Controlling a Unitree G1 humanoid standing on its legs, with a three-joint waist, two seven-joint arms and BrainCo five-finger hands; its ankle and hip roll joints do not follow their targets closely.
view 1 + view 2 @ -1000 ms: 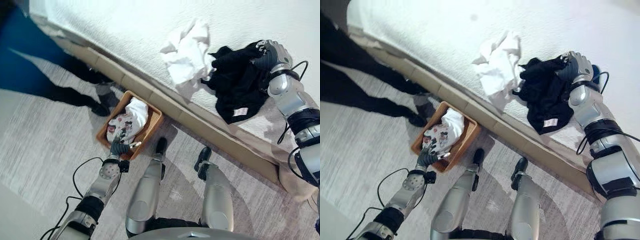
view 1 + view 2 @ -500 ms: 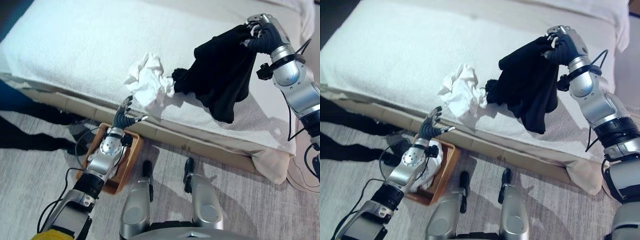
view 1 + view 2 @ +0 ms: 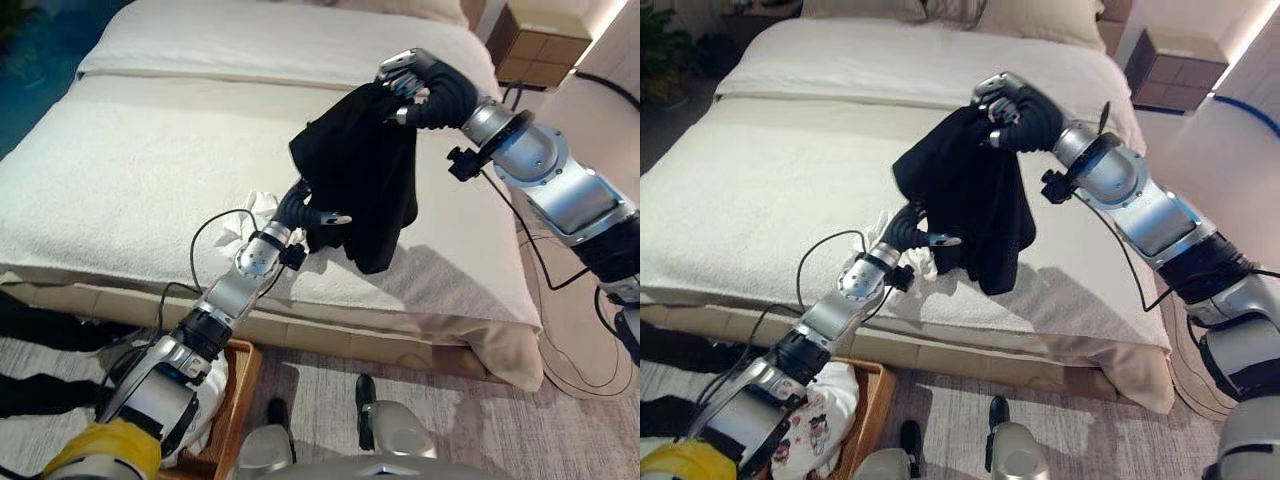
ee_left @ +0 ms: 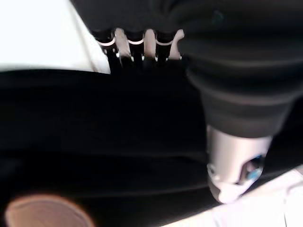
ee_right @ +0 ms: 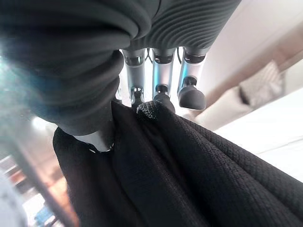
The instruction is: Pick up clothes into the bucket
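My right hand [image 3: 425, 88] is shut on a black garment [image 3: 360, 185] and holds it up over the white bed [image 3: 130, 150], the cloth hanging down in folds. In the right wrist view its fingers [image 5: 161, 94] curl into the black garment [image 5: 189, 170]. My left hand [image 3: 305, 212] reaches across the bed edge and lies against the garment's lower left part, dark against dark. A crumpled white garment [image 3: 258, 205] lies on the bed just behind my left wrist. The wooden basket [image 3: 876, 420] stands on the floor at the lower left, with white patterned clothes [image 3: 825, 415] in it.
A wooden nightstand [image 3: 545, 30] stands at the head of the bed on the right, and pillows [image 3: 1020, 15] lie at the far end. A person's dark legs [image 3: 35, 325] show on the floor at the left, beside the basket.
The camera has swung up towards the bed. My right hand has lifted the black garment higher off the bed. My left hand has risen from the basket to the garment's lower part.
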